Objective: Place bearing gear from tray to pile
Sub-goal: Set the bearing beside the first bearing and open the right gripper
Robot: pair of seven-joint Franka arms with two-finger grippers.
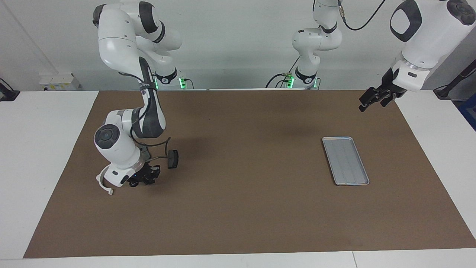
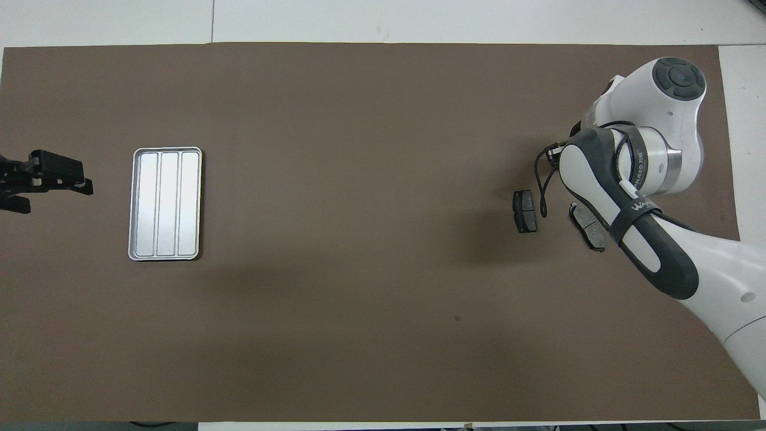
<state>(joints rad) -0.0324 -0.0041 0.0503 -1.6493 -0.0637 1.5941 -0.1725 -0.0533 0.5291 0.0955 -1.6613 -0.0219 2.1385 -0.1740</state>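
Note:
The tray (image 1: 346, 160) (image 2: 165, 204), silver and ribbed, lies bare at the left arm's end of the mat. The pile is at the right arm's end: a white curved bracket (image 1: 101, 180) and two dark brake pads (image 2: 525, 211) (image 2: 587, 227). My right gripper (image 1: 143, 182) hangs low over the mat between the bracket and one brake pad (image 1: 173, 158), shut on the bearing gear, which shows only as a small dark lump under the hand. The overhead view hides this gripper and the bracket under the arm. My left gripper (image 1: 372, 105) (image 2: 57, 194) waits open, raised over the mat's edge beside the tray.
A brown mat (image 1: 245, 208) covers most of the white table (image 1: 41, 149). The right arm's wrist and its looped cable (image 1: 158, 143) hang over the pile.

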